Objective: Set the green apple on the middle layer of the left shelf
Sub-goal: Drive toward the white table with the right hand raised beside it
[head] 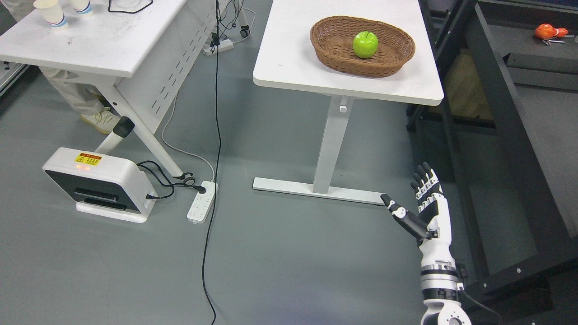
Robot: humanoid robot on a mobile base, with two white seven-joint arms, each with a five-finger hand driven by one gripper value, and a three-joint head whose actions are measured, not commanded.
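- Hanging low at the lower right of the head view, the right hand (422, 207) has its fingers extended and its thumb splayed; it holds nothing.
- The left arm is not visible.
- The hand is well apart from the white table (289, 67), below its top and near its foot.
- The green apple (365, 44) sits upright in the wicker basket (388, 63) on that table, untouched.
- A dark shelf frame (496, 113) stands at the right; which shelf is the target cannot be told.
- Status: no step is complete. Reach, grasp, transfer and placement all remain.

One apple (365, 44), two cups (50, 13), two tables (289, 63).
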